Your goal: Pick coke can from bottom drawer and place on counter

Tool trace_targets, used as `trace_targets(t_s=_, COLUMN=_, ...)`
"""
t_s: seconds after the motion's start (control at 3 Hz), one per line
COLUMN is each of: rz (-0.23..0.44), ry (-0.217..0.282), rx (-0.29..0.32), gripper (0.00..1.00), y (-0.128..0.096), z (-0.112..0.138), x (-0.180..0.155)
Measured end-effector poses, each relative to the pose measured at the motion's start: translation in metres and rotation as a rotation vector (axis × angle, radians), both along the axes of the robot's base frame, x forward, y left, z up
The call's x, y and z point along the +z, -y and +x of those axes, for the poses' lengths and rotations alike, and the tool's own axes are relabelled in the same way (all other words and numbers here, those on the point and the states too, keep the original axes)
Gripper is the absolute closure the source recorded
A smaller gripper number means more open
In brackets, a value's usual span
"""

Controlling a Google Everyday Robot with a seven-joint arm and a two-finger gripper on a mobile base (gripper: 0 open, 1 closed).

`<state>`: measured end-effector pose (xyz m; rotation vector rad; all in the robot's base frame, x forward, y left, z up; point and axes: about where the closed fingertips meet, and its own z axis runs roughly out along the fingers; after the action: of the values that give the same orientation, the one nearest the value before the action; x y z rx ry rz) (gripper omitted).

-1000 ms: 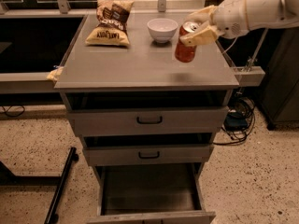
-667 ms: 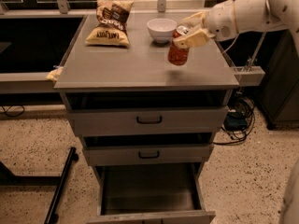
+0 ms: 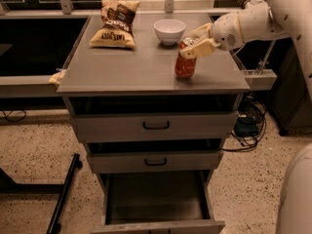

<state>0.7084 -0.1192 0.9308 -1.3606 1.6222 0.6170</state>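
The red coke can (image 3: 185, 65) with its silver top stands near the right front part of the grey counter (image 3: 131, 67), its base at or just above the surface. My gripper (image 3: 195, 46) comes in from the right and is shut on the top of the can. The bottom drawer (image 3: 156, 224) is pulled open below, and its flat grey floor shows nothing in it.
A white bowl (image 3: 169, 30) stands just behind the can. A chip bag (image 3: 115, 23) lies at the back left of the counter. Two upper drawers with black handles (image 3: 156, 126) are slightly open. Cables lie on the floor at right (image 3: 246, 128).
My gripper has carried the coke can leftward and down, from above the counter's right side to the surface in front of the bowl.
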Motion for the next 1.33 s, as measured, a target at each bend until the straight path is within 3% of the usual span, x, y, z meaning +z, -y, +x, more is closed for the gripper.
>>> trace_targets(t_s=0.67, rz=-0.080, ry=-0.010, rx=0.069, gripper=1.00, y=-0.0110, z=-0.0032, x=-0.0185)
trace_targets(t_s=1.0, rz=-0.080, ry=-0.010, rx=0.070, gripper=0.82, y=-0.0110, z=-0.0032, x=-0.0186)
trace_targets(t_s=1.33, rz=-0.080, ry=-0.010, rx=0.070, gripper=0.57, y=-0.0111, z=-0.0032, x=-0.0186)
